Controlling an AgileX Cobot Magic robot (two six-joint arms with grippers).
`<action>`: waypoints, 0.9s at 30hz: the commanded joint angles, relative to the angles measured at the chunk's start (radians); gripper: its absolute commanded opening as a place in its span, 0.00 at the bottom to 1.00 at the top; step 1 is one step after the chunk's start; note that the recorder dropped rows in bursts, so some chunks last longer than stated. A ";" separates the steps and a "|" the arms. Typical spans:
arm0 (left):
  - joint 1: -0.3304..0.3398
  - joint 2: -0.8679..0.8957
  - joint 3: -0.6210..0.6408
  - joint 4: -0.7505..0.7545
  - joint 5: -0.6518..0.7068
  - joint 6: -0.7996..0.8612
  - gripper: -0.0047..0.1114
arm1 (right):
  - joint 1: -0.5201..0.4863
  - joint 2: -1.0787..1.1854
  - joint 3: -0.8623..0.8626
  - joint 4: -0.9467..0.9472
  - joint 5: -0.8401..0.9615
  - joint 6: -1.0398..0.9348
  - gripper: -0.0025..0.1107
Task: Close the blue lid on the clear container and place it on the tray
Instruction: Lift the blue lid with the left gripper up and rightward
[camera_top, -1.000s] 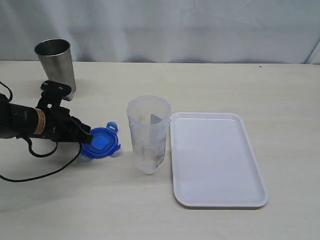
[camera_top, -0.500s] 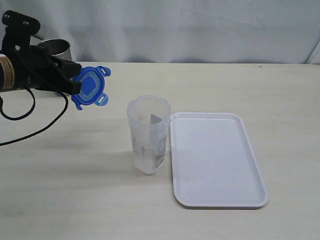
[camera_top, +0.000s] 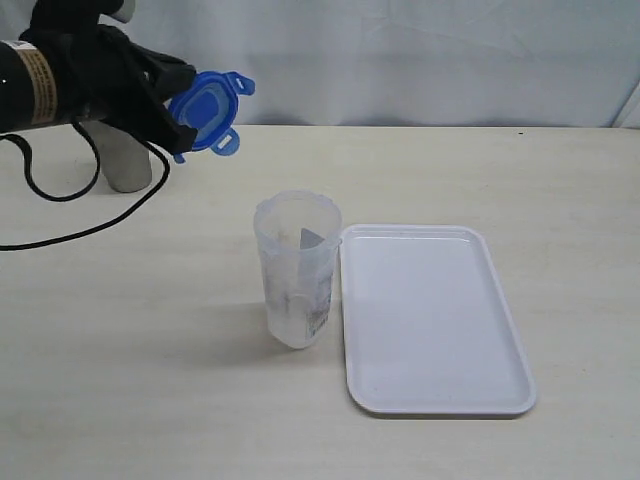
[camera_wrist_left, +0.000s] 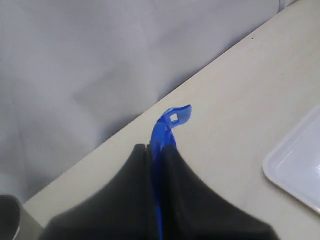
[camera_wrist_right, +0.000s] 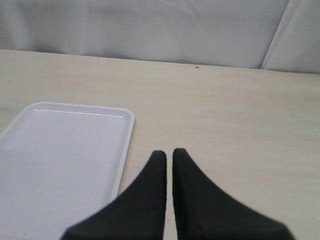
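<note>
while the left claw (camera_top: 180, 108) pinches the blue lid (camera_top: 210, 104) aloft — the right claw (camera_wrist_right: 169, 155) sits closed on nothing.
the clear container (camera_top: 297, 270) stands open on the table (camera_top: 150, 380), just beside the tray (camera_top: 430, 330); the lid hangs tilted, well apart from both.

The left arm (camera_top: 75, 62) is matte black and rounded, ringed by a tan band (camera_top: 35, 72) with dark print, and a thin black cable (camera_top: 62, 199) hangs from it. The left fingers (camera_wrist_left: 195, 200) and right fingers (camera_wrist_right: 145, 200) are plain black wedges tapering to narrow tips.
</note>
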 joint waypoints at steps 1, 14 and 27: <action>-0.044 0.008 -0.036 -0.010 0.034 0.114 0.04 | -0.006 -0.005 0.002 0.001 0.002 -0.001 0.06; -0.066 0.126 -0.131 -0.008 -0.007 0.252 0.04 | -0.006 -0.005 0.002 0.001 0.002 -0.001 0.06; -0.189 0.132 -0.137 -0.006 0.180 0.477 0.04 | -0.006 -0.005 0.002 0.001 0.002 -0.001 0.06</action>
